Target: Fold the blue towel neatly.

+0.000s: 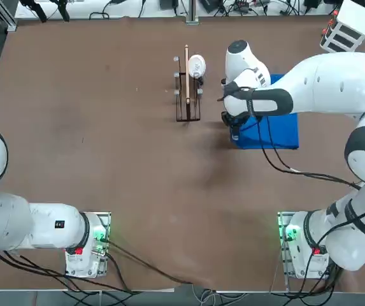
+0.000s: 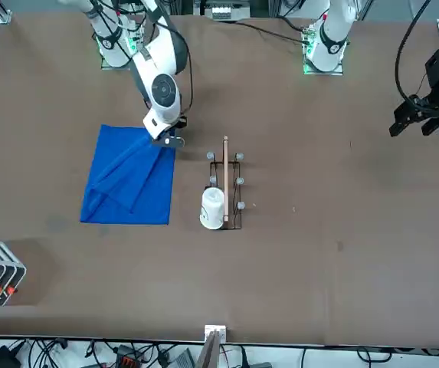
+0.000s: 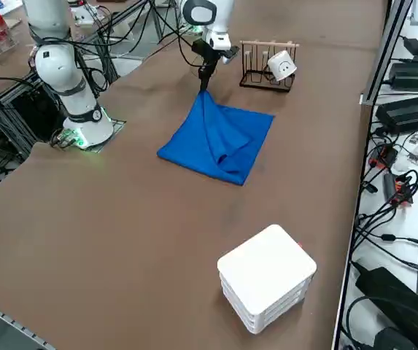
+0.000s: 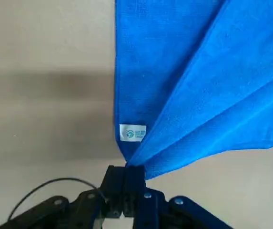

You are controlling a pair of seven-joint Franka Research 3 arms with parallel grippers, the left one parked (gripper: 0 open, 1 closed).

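Observation:
The blue towel (image 2: pixel 131 182) lies on the brown table, with one corner pulled up off the surface into a peak of folds (image 3: pixel 216 130). My right gripper (image 4: pixel 126 172) is shut on that raised corner, right beside the small white tag (image 4: pixel 132 133). From above, the right gripper (image 1: pixel 235 131) hangs over the towel's (image 1: pixel 272 131) edge nearest the rack. The front view has the right gripper (image 2: pixel 167 141) at the towel's corner nearest the robot and the rack. In the side view the right gripper (image 3: pixel 204 79) holds the cloth's peak above the table.
A small wooden rack (image 1: pixel 187 89) with a white cup (image 1: pixel 197 65) on it stands just left of the towel. A white box (image 3: pixel 266 275) sits at the table's far right corner. The parked left arm (image 1: pixel 16 220) rests at the near left.

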